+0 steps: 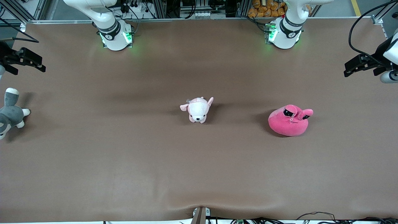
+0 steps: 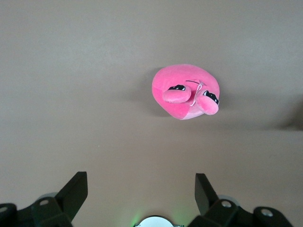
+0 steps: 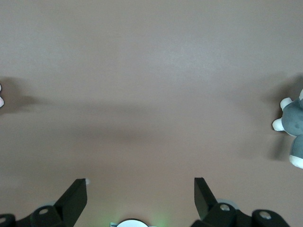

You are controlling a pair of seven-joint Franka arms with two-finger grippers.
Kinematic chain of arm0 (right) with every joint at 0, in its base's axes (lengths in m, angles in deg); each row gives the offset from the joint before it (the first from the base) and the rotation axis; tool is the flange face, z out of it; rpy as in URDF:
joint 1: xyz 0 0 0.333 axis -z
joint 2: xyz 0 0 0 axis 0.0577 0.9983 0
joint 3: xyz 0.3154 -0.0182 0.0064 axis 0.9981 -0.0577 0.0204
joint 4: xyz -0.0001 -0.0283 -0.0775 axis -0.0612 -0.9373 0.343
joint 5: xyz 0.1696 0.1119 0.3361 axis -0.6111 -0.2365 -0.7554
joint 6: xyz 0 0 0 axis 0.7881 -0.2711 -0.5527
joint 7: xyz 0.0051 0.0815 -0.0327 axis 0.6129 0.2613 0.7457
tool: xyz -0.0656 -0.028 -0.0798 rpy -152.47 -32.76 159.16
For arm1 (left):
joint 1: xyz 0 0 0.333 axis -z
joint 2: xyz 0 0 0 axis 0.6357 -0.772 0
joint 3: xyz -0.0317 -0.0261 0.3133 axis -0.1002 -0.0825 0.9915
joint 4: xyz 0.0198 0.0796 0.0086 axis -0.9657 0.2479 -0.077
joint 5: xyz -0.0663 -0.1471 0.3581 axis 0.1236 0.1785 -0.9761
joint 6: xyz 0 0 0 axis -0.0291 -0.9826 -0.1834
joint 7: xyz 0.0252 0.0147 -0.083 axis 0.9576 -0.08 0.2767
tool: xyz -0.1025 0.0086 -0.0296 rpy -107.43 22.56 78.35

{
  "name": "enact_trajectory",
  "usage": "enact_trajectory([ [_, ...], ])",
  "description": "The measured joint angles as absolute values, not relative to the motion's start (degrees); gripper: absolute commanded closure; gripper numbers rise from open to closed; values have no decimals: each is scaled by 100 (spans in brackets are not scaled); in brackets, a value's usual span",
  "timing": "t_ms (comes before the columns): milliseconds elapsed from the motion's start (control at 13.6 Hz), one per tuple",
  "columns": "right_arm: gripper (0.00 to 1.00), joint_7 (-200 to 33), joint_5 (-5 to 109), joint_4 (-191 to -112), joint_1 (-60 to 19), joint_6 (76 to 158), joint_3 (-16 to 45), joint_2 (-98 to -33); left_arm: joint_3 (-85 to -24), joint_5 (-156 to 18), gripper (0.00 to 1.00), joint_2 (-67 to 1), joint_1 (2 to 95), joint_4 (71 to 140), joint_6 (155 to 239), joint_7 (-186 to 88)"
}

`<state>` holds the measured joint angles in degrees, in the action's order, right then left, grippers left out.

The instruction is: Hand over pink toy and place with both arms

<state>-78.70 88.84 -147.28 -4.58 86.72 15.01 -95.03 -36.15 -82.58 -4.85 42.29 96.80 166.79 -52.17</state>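
Fingers spread wide on both: left gripper (image 2: 138,189) hangs over its table end, ready to reach the pink toy (image 1: 290,120) lying nearby; right gripper (image 3: 139,189) waits empty for the handover.

From my screen, the grey plush animal (image 1: 9,112) is cut by the front view's edge at the right arm's end; the right wrist view (image 3: 292,126) catches only its paws and flank.

Brown mat-covered table (image 1: 199,174); aluminium frame rails (image 1: 199,19), cables along edges.
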Motion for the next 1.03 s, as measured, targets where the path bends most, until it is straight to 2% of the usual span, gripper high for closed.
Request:
enact_trajectory([
  [1031,0,-7870,8881,-14731,-478,8609,1484,-9499,-3820,-8258,0,-485,4244,9676,16665,-5213],
])
